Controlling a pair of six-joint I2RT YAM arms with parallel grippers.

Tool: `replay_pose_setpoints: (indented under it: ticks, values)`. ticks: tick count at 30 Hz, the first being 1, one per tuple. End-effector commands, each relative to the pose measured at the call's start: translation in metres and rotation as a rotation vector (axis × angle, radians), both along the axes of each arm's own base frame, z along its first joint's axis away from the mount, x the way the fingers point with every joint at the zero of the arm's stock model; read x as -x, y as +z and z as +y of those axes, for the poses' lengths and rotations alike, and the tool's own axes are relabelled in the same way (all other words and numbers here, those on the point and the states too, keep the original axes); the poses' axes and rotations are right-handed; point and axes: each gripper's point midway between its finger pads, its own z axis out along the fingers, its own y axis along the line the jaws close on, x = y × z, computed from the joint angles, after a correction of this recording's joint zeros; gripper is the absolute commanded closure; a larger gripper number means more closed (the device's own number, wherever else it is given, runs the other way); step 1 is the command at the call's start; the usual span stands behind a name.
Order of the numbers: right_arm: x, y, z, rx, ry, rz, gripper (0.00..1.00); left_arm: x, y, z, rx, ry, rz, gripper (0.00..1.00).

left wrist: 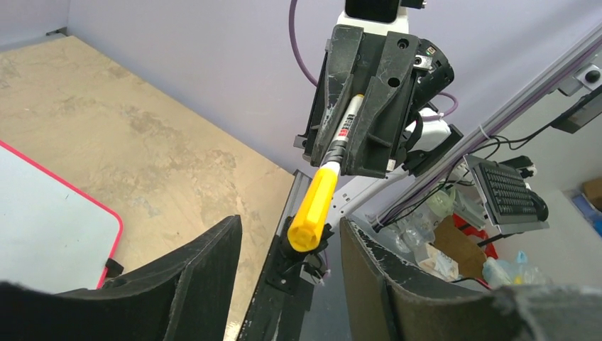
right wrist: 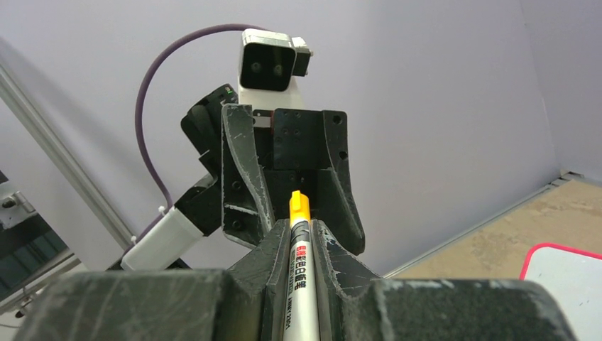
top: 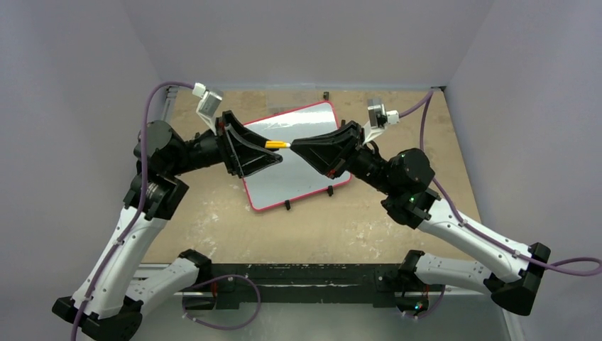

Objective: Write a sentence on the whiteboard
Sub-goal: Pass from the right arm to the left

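Note:
The whiteboard (top: 302, 177) lies flat at mid-table, with a pale face and a red-pink rim; no lettering shows on it. Its corner shows in the left wrist view (left wrist: 50, 220) and in the right wrist view (right wrist: 568, 277). My right gripper (top: 299, 147) is shut on a white marker (right wrist: 298, 270), held level above the board. The marker's yellow cap (top: 277, 145) points at my left gripper (top: 272, 150). The left gripper is open, and the cap (left wrist: 312, 209) sits just in front of the gap between its fingers (left wrist: 192, 284).
Small black clips (top: 287, 205) sit on the board's near edge. A black rail (top: 298, 273) runs along the table's near edge between the arm bases. Grey walls close in the left, back and right. A keyboard (left wrist: 507, 192) and clutter lie beyond the table.

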Motion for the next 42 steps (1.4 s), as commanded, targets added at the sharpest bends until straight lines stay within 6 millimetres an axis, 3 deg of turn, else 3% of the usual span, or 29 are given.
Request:
replay_pose_setpoints:
  ticks: [1, 8, 15, 20, 22, 26, 28, 30, 33, 39, 42]
  values:
    - [0.012, 0.011, -0.005, -0.024, 0.029, -0.062, 1.00, 0.011, 0.027, 0.000, 0.044, -0.053, -0.094, 0.50]
    - [0.014, 0.005, 0.004, 0.009, 0.066, -0.059, 1.00, 0.014, 0.030, -0.005, 0.040, -0.119, -0.105, 0.65]
    - [0.012, 0.000, 0.011, 0.038, 0.080, -0.047, 1.00, 0.029, 0.035, -0.006, 0.026, -0.218, -0.164, 0.80]
    - [0.012, 0.001, 0.010, 0.039, 0.076, -0.043, 1.00, 0.035, 0.027, -0.005, -0.012, -0.246, -0.158, 0.95]
    - [0.011, 0.001, 0.009, 0.038, 0.070, -0.041, 1.00, 0.037, 0.024, -0.004, -0.021, -0.255, -0.163, 0.96]
    - [0.010, 0.003, 0.008, 0.040, 0.064, -0.038, 1.00, 0.041, 0.019, -0.004, -0.039, -0.278, -0.167, 0.81]
    - [0.010, 0.002, 0.008, 0.040, 0.063, -0.037, 1.00, 0.042, 0.017, -0.003, -0.046, -0.284, -0.165, 0.79]
    - [0.010, 0.002, 0.008, 0.043, 0.061, -0.034, 1.00, 0.043, 0.016, -0.003, -0.047, -0.294, -0.168, 0.83]
    - [0.008, 0.001, 0.008, 0.047, 0.051, -0.030, 1.00, 0.045, 0.017, -0.003, -0.047, -0.294, -0.174, 0.99]
    - [0.000, -0.003, 0.002, 0.067, 0.000, 0.003, 1.00, 0.044, 0.016, 0.000, -0.054, -0.257, -0.204, 1.00]
    - [-0.020, -0.008, -0.024, 0.123, -0.141, 0.024, 1.00, 0.037, 0.014, 0.005, -0.062, -0.213, -0.205, 1.00]
